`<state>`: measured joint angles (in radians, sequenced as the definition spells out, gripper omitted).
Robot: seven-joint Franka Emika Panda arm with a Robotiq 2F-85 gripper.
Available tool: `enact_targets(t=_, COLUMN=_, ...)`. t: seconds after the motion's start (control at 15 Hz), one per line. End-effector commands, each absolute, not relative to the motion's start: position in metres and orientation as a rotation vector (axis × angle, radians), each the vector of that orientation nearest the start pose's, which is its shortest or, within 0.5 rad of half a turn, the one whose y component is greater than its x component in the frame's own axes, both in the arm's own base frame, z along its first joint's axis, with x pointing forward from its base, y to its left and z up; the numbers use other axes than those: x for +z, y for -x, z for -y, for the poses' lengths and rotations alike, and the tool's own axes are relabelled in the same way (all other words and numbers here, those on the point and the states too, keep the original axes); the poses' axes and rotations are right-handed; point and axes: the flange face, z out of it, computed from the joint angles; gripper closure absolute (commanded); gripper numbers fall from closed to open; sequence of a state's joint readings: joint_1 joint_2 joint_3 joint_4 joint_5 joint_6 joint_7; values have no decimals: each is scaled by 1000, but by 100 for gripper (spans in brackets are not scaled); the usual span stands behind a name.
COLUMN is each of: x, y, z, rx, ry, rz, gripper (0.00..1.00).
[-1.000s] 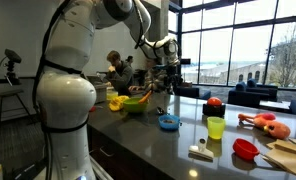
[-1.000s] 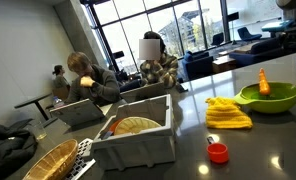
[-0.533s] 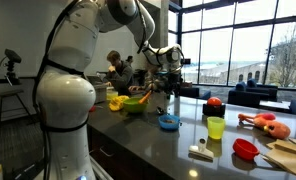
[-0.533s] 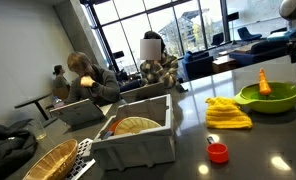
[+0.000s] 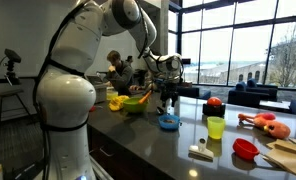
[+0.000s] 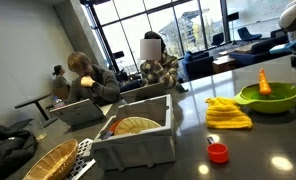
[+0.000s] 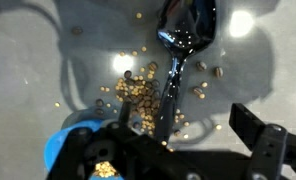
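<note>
Right, gripper (image 7: 178, 152) hung wide open, empty, above shiny black spoon (image 7: 174, 70). Its long axis ran btwn jaws, w/ round blue bowl (image 7: 73, 150) just beside.

In an exterior view, the gripper (image 5: 168, 106) is seen hung just above a blue bowl (image 5: 169, 123) on a dark counter (image 5: 146, 140), while the foreground is filled by the white arm (image 5: 66, 95). Left of the gripper, a green bowl (image 5: 137, 104) is set beside a yellow cloth (image 5: 116, 102). Spread along the counter are a red round thing (image 5: 214, 102), a yellow-green cup (image 5: 216, 127), a white block (image 5: 200, 152), a red bowl (image 5: 246, 149) and an orange toy (image 5: 265, 124). A seated person (image 5: 117, 69) is made out by the windows.
</note>
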<state>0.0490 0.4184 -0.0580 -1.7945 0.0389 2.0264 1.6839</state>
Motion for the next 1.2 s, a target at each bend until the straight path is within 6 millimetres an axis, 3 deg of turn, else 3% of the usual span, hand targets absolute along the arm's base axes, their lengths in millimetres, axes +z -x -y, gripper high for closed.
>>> enact_targets(t=0.0, x=299, y=-603, z=1, rx=278, ry=2035, rz=-2558, gripper=0)
enact_targets(t=0.13, x=290, y=-593, z=-12, rx=324, ry=1967, rz=-2618, gripper=0)
enact_targets(t=0.47, x=271, y=-570, z=-73, rx=402, ry=1785, rz=-2727, gripper=0)
enact_targets(t=0.8, x=274, y=-567, z=-128, rx=365, ry=1722, rz=-2781, gripper=0)
enact_targets(t=0.87, x=266, y=-573, z=-117, rx=375, ry=1785, rz=-2763, gripper=0)
enact_targets(t=1.13, x=267, y=-571, z=-129, rx=370, ry=1773, rz=-2773, gripper=0)
